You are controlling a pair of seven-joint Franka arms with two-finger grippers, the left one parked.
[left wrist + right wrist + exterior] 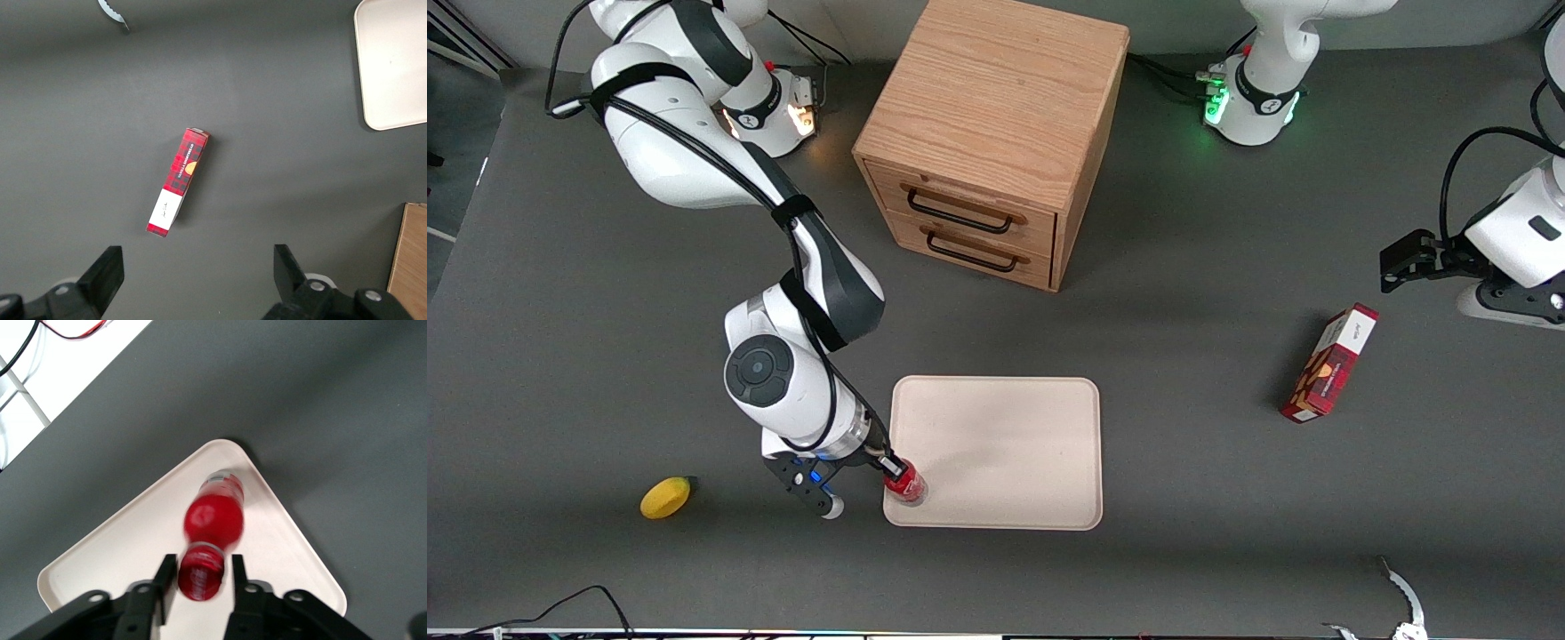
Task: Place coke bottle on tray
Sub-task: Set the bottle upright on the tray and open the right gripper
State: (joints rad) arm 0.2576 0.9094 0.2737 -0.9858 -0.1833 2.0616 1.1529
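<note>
**Bottle's over the tray corner, time to back away**

The coke bottle [213,520] is over the corner of the tray [1014,427] nearest the camera, contact unclear. My tool [198,577] is opening around the cap. The bottle is upright, inside the rim; I'd move the tool away.

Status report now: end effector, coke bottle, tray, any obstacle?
End effector at tray's near corner, fingers around the cap. Coke bottle over the tray corner, contact unclear. Nothing else on the tray.
</note>
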